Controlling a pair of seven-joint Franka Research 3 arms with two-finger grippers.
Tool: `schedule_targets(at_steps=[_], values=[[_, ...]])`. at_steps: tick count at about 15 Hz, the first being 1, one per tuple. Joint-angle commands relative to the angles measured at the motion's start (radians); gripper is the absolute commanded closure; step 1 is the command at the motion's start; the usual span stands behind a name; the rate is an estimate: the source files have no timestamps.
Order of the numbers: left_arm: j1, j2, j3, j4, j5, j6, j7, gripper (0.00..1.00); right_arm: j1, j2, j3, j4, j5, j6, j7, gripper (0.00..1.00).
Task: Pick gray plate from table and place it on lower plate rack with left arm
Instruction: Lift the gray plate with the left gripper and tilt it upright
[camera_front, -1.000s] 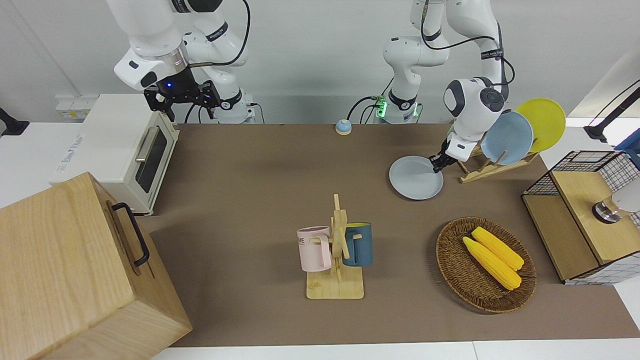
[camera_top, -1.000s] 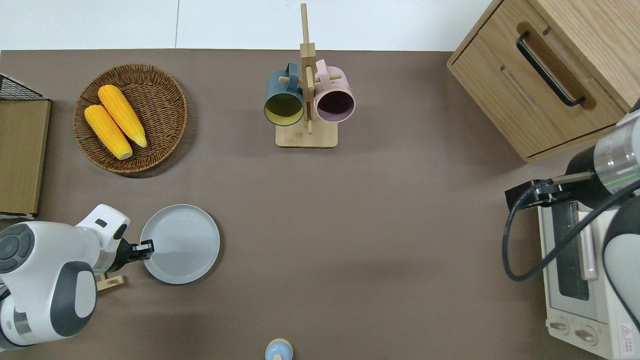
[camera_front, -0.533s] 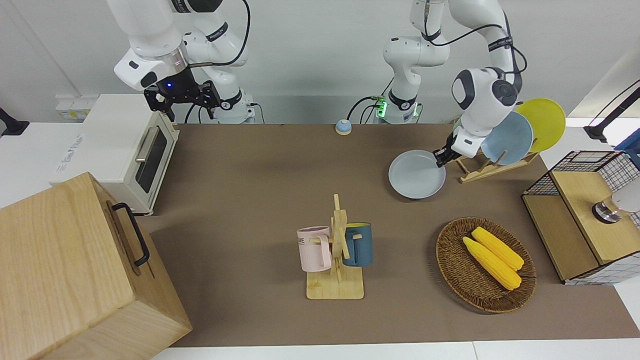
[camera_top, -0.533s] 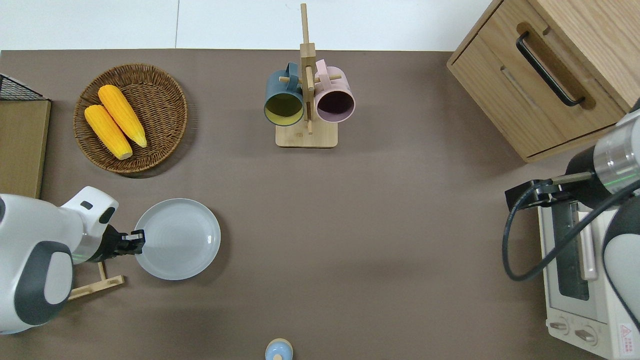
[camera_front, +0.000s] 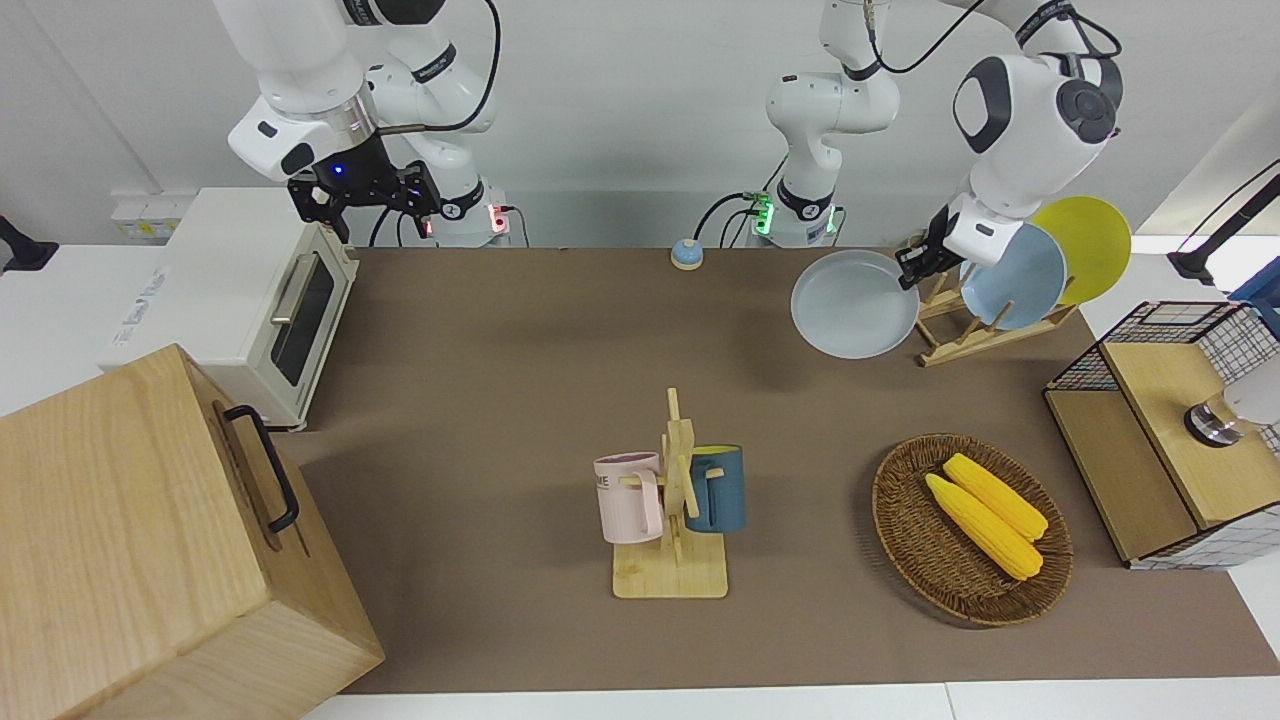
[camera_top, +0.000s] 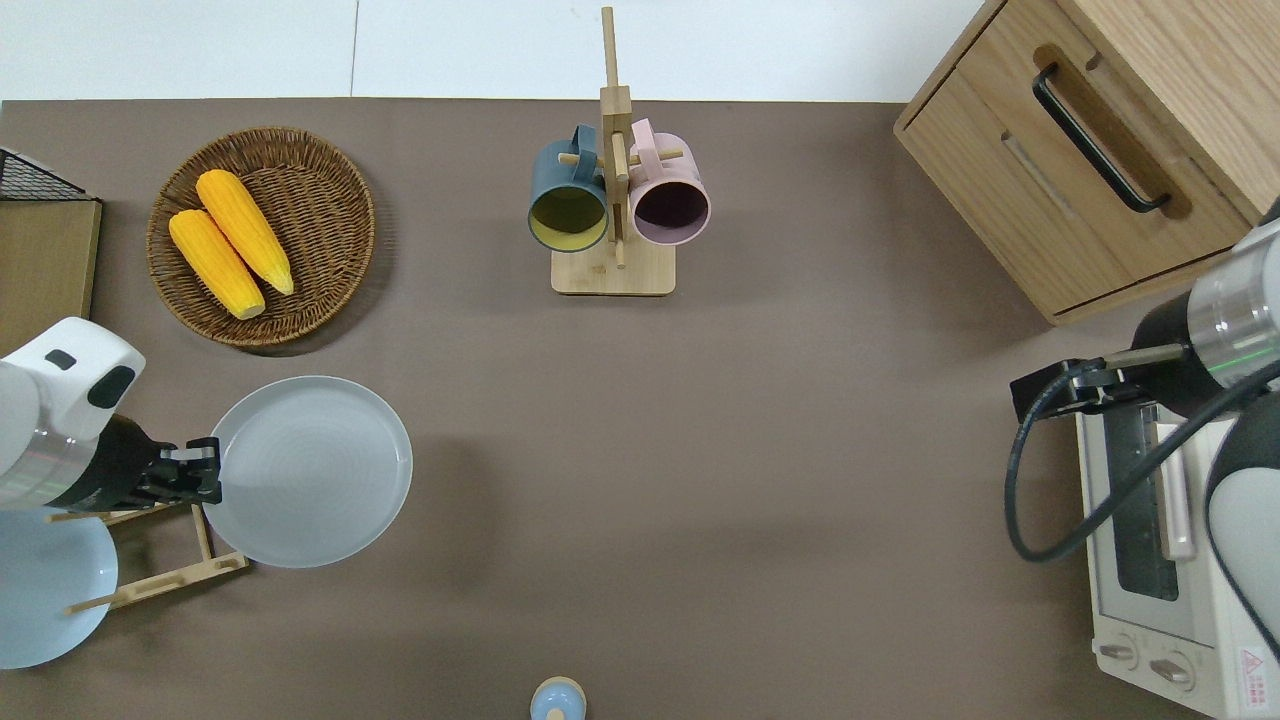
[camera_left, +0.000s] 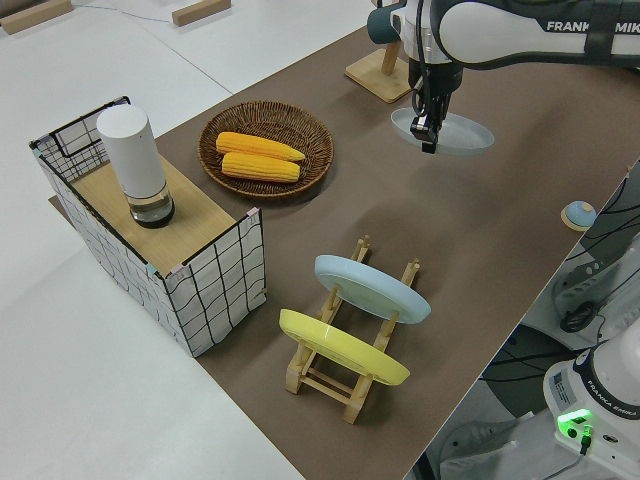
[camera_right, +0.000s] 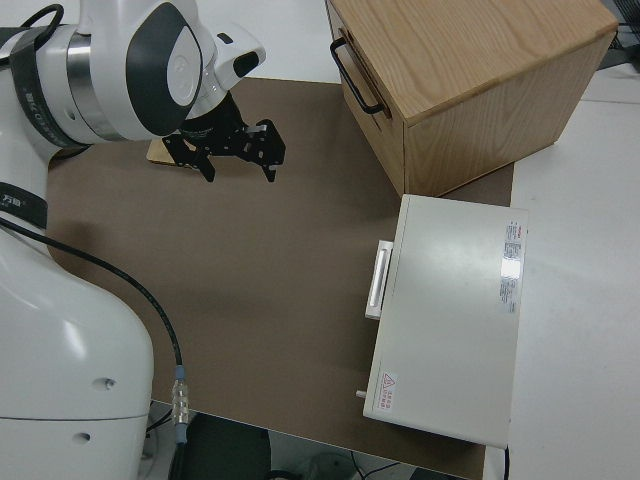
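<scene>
Over the counter (camera_top: 700, 450) near the left arm's end, the gray plate (camera_top: 308, 471) hangs in the air, pinched at its rim by the left hand (camera_top: 203, 472), fingers clamped on the plate's edge. Plate is round, so no long axis; face up, roughly level, with a slight tilt in the front view (camera_front: 854, 304). In the overhead view its rim edge overlaps the end of the lower plate rack (camera_top: 150, 580); it is not in the rack. Shadow on the counter under it.

The rack holds a sky-blue plate (camera_front: 1015, 277) and a yellow plate (camera_front: 1085, 245), both leaning on the slanted pegs; the peg slots nearest the gray plate are bare.

Right hand (camera_front: 365, 200) parked, fingers spread wide (camera_right: 240, 150).

Counter is matte brown with white edges. On it: wicker basket (camera_top: 330, 180) with two corn cobs (camera_top: 228, 240), mug tree (camera_top: 612, 200) with a dark blue mug (camera_top: 567, 200) and a pink mug (camera_top: 670, 198), wooden cabinet (camera_top: 1100, 130), white toaster oven (camera_top: 1150, 560), small blue bell (camera_top: 557, 700), wire crate (camera_left: 200, 270) with a white canister (camera_left: 135, 165) on top. White wall at the robots' back.
</scene>
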Motion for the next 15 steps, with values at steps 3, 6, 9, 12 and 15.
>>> schedule_targets(at_steps=[3, 6, 9, 12, 15], values=[[-0.001, -0.008, -0.005, 0.113, 0.084, -0.145, -0.006, 1.0, -0.023, -0.004, 0.021, 0.007, -0.005, -0.011, 0.012, 0.017], [0.002, -0.014, -0.082, 0.118, 0.312, -0.188, -0.016, 1.0, -0.023, -0.002, 0.021, 0.006, -0.005, -0.011, 0.012, 0.017], [0.002, -0.011, -0.124, 0.116, 0.513, -0.229, -0.032, 1.0, -0.023, -0.002, 0.021, 0.007, -0.005, -0.011, 0.012, 0.017], [0.002, -0.008, -0.125, 0.113, 0.624, -0.266, -0.058, 1.0, -0.023, -0.002, 0.021, 0.007, -0.005, -0.011, 0.012, 0.017], [0.002, -0.005, -0.13, 0.105, 0.747, -0.298, -0.092, 1.0, -0.023, -0.002, 0.021, 0.007, -0.005, -0.011, 0.012, 0.017]])
